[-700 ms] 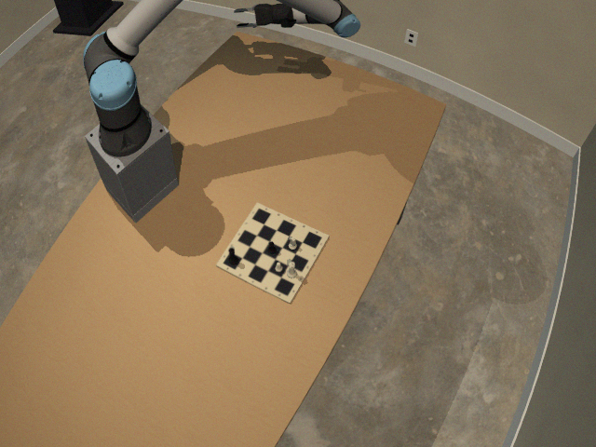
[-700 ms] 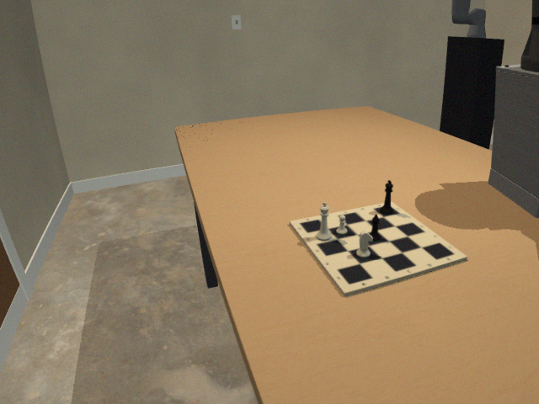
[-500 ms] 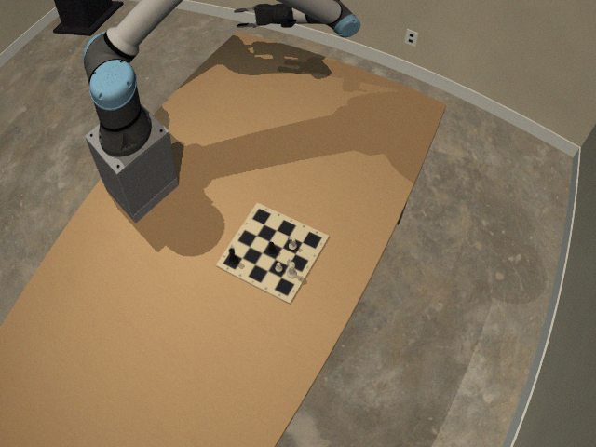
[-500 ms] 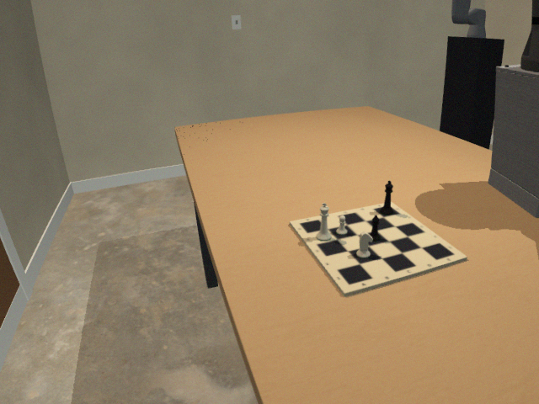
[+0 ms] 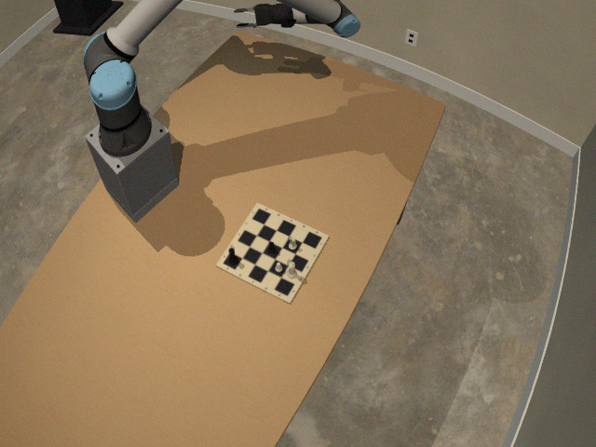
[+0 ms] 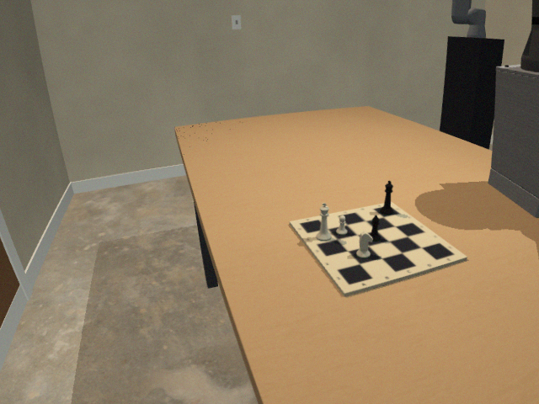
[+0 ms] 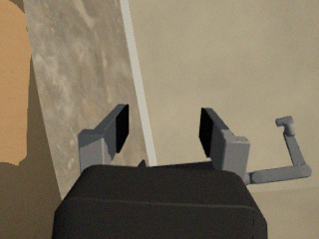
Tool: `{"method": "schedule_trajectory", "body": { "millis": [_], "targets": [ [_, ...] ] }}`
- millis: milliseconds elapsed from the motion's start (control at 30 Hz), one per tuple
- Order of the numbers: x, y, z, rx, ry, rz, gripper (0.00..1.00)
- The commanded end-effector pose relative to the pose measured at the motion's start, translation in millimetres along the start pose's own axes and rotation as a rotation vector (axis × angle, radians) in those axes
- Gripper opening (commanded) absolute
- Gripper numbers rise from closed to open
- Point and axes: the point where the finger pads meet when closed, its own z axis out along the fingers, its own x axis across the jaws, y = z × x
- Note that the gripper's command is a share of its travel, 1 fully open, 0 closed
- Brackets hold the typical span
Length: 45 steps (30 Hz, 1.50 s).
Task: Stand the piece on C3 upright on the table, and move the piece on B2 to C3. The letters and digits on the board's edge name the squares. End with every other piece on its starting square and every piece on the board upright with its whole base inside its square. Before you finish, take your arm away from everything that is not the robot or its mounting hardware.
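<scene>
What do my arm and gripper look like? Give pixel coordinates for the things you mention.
The arm (image 5: pixel 149 23) has pale grey tubes, dark joints and light-blue round caps. The gripper (image 5: pixel 237 18) (image 7: pixel 163 120) has a blackish body and two grey fingers with flat black pads (image 7: pixel 123 128). No cable shows.

Pieces (image 5: pixel 272 249) (image 6: pixel 375 229) on board (image 5: pixel 251 255) (image 6: pixel 406 244), board on table (image 5: pixel 182 336) (image 6: pixel 278 173).

Pale grey arm (image 5: pixel 146 23), dark joints, light-blue rounded caps (image 5: pixel 114 82).
</scene>
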Motion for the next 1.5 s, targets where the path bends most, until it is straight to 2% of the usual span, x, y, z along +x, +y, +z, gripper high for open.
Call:
{"method": "schedule_trajectory", "body": {
  "millis": [0,400,633,900,967,1033,1200,1367,1400,1467],
  "targets": [
    [0.6,-0.3,-1.1,-0.002,-0.001,-0.001,1.0],
    [-1.1,-6.6,-13.2,-0.019,-0.014,0.006,1.0],
    [-4.5,-18.1,-36.2,-0.052,-0.041,0.017,1.0],
    [-12.1,-43.7,-80.1,-0.12,-0.096,0.046,1.0],
    [-12.1,-43.7,-80.1,-0.12,-0.096,0.046,1.0],
    [-14.8,-52.8,-93.8,-0.143,-0.114,0.057,1.0],
    [-23.2,-81.2,-131.7,-0.211,-0.168,0.094,1.0],
    [-33.9,-118.8,-173.2,-0.296,-0.233,0.15,1.0],
    [-33.9,-118.8,-173.2,-0.296,-0.233,0.15,1.0],
    [-38.8,-136.6,-190.2,-0.334,-0.262,0.178,1.0]
  ]
}}
